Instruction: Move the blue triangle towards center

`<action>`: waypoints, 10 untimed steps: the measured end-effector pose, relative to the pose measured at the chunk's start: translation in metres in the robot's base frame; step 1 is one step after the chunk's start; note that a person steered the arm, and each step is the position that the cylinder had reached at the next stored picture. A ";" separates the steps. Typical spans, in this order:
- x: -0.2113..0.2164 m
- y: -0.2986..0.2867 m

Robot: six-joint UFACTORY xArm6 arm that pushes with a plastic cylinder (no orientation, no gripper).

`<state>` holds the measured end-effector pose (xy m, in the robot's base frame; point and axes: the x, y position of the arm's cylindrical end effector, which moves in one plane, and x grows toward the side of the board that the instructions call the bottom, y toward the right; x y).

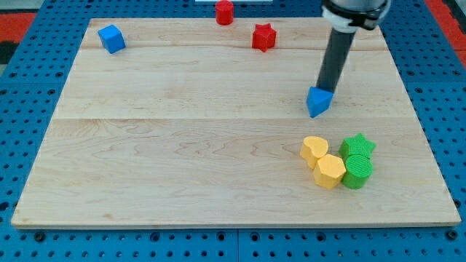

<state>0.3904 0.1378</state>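
The blue triangle (318, 102) lies on the wooden board (182, 145), right of the middle. My tip (325, 89) rests right at the triangle's upper right edge, touching or nearly touching it. The dark rod rises from there towards the view's top.
A blue cube (111, 38) sits at the top left. A red cylinder-like block (224, 12) and a red star (263, 37) sit at the top middle. At the lower right cluster a yellow heart (314, 150), a yellow hexagon (330, 172), a green star (358, 146) and a green cylinder (357, 172).
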 end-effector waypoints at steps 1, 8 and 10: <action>0.012 -0.019; 0.059 -0.011; 0.050 -0.091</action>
<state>0.4409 0.0463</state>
